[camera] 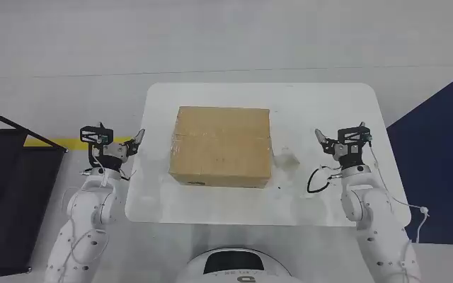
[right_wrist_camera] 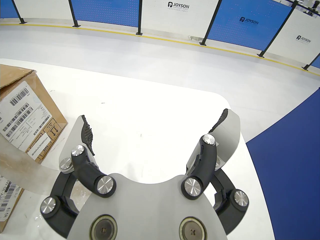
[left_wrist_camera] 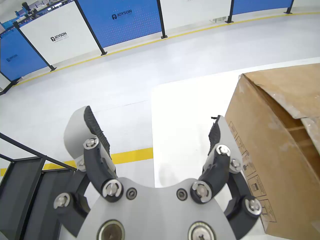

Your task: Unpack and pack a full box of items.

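A brown cardboard box [camera: 221, 145] sits left of the middle of the white table [camera: 318, 99], its top flaps folded down. My left gripper [camera: 132, 141] hangs open at the table's left edge, a short way from the box's left side [left_wrist_camera: 262, 136]. The left gripper [left_wrist_camera: 152, 118] holds nothing. My right gripper [camera: 327, 141] is open over the table's right part, apart from the box's labelled side [right_wrist_camera: 25, 116]. Nothing sits between the right gripper's [right_wrist_camera: 155, 118] fingers. A strip of clear tape [camera: 287, 157] hangs off the box's right side.
A dark frame [camera: 21, 177] stands on the floor left of the table. A blue panel [camera: 425, 120] stands to the right of it. Blue and white fence panels [left_wrist_camera: 120, 16] ring the floor beyond. Bare tabletop lies on both sides of the box.
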